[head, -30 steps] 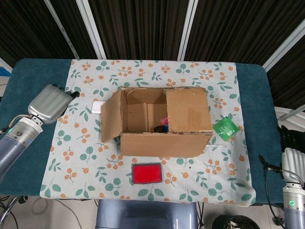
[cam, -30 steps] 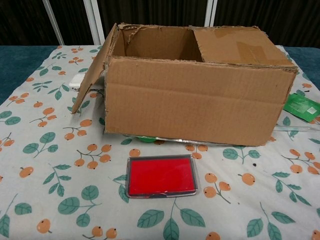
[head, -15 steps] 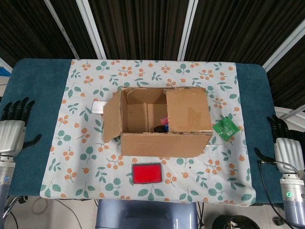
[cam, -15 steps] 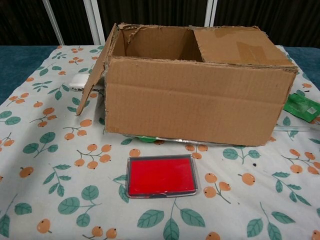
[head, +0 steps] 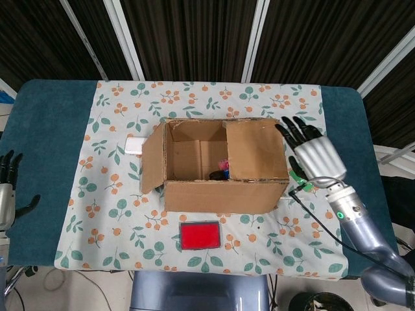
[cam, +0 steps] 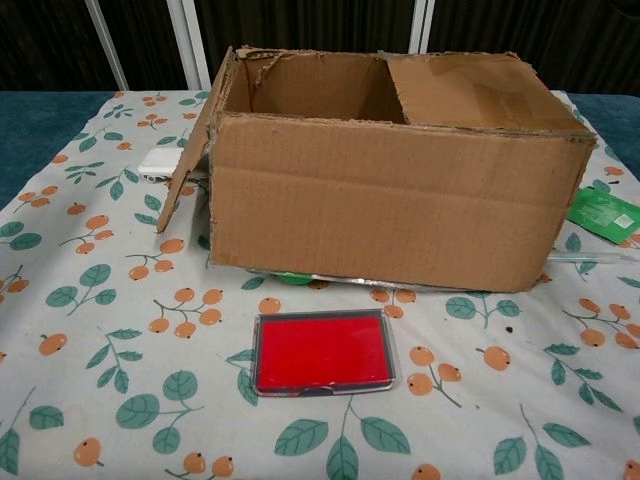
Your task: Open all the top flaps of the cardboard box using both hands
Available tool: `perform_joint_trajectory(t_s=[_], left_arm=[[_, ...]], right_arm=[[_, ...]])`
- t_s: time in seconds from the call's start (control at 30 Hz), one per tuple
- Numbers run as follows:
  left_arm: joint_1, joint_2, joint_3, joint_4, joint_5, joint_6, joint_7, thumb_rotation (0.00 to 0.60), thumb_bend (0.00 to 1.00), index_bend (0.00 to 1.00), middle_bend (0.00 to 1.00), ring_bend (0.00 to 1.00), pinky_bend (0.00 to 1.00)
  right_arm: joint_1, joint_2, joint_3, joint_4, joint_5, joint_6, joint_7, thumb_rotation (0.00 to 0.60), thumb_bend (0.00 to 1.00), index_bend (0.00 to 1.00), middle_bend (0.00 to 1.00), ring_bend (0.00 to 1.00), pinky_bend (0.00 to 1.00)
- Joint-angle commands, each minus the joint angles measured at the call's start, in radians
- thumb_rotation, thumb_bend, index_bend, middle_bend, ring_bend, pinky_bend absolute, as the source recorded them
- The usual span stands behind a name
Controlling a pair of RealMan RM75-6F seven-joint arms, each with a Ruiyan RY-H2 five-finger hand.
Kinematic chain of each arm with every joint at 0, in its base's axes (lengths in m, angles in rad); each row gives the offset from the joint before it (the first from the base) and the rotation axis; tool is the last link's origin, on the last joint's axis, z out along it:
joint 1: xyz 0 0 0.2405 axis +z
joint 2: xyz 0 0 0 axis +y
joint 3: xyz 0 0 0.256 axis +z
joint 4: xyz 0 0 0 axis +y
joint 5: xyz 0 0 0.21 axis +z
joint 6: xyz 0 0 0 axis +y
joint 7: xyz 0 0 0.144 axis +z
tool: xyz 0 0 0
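Brown cardboard box mid-desk, right flap flat; right hand just beside its right wall, fingers spread, empty. Left hand at desk's left edge, fingers apart.

Green packet lies just beside box.

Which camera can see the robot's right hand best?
The head view. It shows the right hand from above, fingers spread, beside the cardboard box near the flap that lies closed over the top. The chest view shows the box but not that hand.
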Motion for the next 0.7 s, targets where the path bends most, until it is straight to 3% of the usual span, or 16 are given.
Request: perform_joint_trajectory(t_s=[0.03, 0.13, 0.23, 0.37, 0.7], left_arm=[[0.01, -0.002, -0.013, 0.016, 0.015, -0.009, -0.014, 0.6, 0.18, 0.0, 0.0, 0.0, 0.0], [0.025, -0.001, -0.035, 0.001, 0.01, -0.022, -0.057, 0.6, 0.18, 0.0, 0.0, 0.0, 0.0], [0.033, 0.002, -0.045, 0.001, 0.017, -0.037, -0.074, 0.6, 0.19, 0.0, 0.0, 0.0, 0.0], [0.04, 0.003, -0.057, 0.004, 0.019, -0.056, -0.085, 0.6, 0.19, 0.0, 0.0, 0.0, 0.0], [0.056, 0.004, -0.09, 0.003, 0.021, -0.101, -0.099, 0.6, 0.19, 0.0, 0.0, 0.0, 0.0]], right_arm=[[0.116, -0.021, 0.035, 0.006, 0.064, -0.11, -0.069, 0.6, 0.9, 0.17, 0.1, 0.08, 0.23], [0.236, -0.075, 0.045, 0.052, 0.104, -0.209, -0.115, 0.6, 1.0, 0.27, 0.18, 0.12, 0.24], [0.311, -0.118, 0.037, 0.094, 0.126, -0.261, -0.143, 0.6, 1.0, 0.38, 0.28, 0.19, 0.26], [0.391, -0.164, 0.015, 0.149, 0.149, -0.332, -0.162, 0.6, 1.0, 0.46, 0.33, 0.23, 0.26], [0.537, -0.264, -0.062, 0.287, 0.152, -0.452, -0.159, 0.6, 1.0, 0.52, 0.38, 0.26, 0.27]])
